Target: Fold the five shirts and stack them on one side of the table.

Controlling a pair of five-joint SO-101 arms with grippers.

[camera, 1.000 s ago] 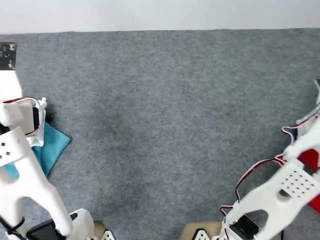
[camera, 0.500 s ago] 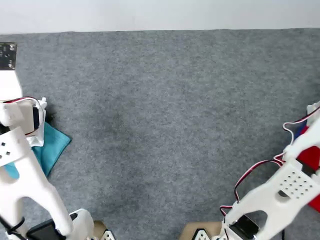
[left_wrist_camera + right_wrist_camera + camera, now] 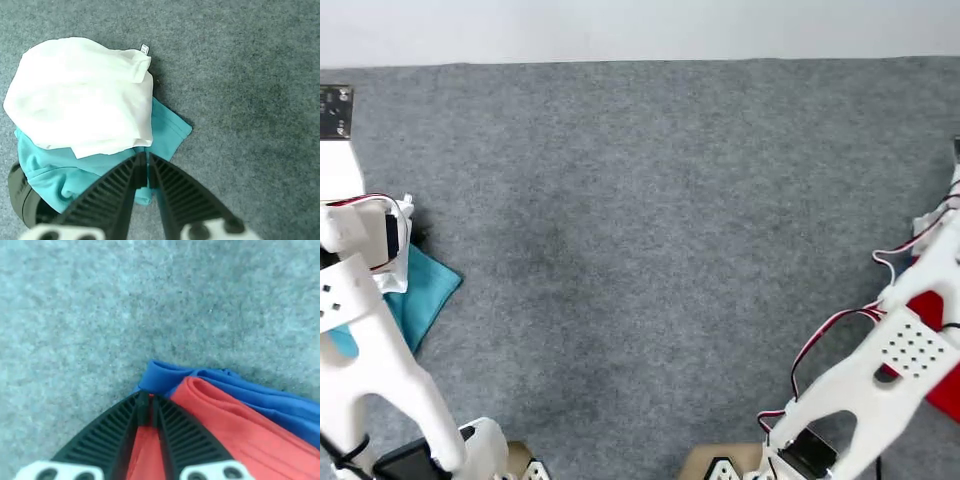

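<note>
The red shirt [image 3: 225,425] lies on the blue shirt [image 3: 165,377] at the right edge of the worktop [image 3: 650,220]; a pinch here may catch both layers and drag the blue one along; the right gripper [image 3: 144,405] has its jaws together, tip at the red fold; whether it holds cloth I cannot tell; the left gripper [image 3: 143,161], also closed and empty, hangs over the teal shirt [image 3: 167,130] on the left side.
</note>
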